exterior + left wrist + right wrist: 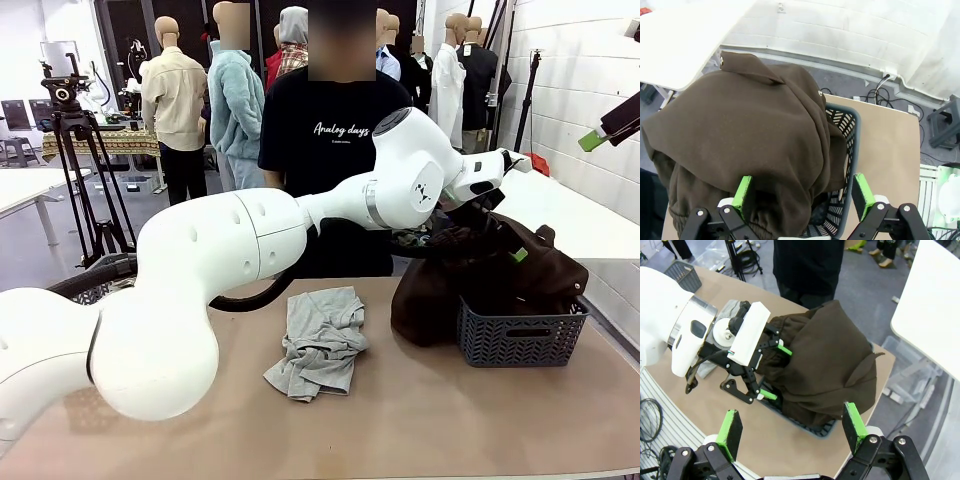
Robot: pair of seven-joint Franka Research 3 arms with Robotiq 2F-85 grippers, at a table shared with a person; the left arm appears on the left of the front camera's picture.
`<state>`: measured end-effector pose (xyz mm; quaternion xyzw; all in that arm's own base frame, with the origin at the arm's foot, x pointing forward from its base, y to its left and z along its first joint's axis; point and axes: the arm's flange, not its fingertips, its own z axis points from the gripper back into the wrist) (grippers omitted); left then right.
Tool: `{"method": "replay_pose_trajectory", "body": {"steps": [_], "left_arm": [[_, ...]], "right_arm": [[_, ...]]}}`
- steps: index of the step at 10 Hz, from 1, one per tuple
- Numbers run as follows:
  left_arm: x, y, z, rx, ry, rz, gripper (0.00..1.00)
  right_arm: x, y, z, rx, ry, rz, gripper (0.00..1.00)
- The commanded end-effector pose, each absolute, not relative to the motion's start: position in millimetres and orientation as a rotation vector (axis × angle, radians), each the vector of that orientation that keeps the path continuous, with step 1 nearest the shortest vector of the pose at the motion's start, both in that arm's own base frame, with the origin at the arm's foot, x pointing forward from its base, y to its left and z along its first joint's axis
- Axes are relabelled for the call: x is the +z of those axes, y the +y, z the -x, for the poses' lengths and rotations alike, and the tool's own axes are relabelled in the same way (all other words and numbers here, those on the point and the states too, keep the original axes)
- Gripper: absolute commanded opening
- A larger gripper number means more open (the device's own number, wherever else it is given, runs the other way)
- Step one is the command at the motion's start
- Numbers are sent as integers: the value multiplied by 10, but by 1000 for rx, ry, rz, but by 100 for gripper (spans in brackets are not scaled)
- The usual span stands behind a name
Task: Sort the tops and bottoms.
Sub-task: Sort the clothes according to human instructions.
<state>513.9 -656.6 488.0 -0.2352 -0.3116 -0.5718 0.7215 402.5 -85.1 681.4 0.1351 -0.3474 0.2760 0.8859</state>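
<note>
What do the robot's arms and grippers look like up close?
The left arm is glossy white with rounded, bulbous links, a silver ring at one joint and a black cable hanging beneath. The left gripper and right gripper are skeletal black linkages with bare bolts, tipped with bright green pads. A white box sits on the left wrist.

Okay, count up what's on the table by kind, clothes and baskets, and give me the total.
Light grey T-shirt: 1
Dark brown garment: 1
Grey mesh baskets: 2, one under the brown garment, one at the table's other end
Total: 4
</note>
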Motion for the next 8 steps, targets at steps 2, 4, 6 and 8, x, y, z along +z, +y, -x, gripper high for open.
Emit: {"method": "replay_pose_trajectory", "body": {"steps": [2,4,6,8], "left_arm": [[4889,-6559,-5148,-1270,-697,516,100],[4889,-6559,-5148,-1270,-697,516,100],[4889,-6559,-5148,-1270,-697,516,100],[4889,-6559,-5148,-1270,-697,516,100]], "right_arm": [[6799,-841,-4026,574,-723,-282,100],[6799,-841,-4026,574,-723,-282,100],[6799,-841,-4026,574,-723,-282,100],[6799,-841,-4026,574,-723,-282,100]]}}
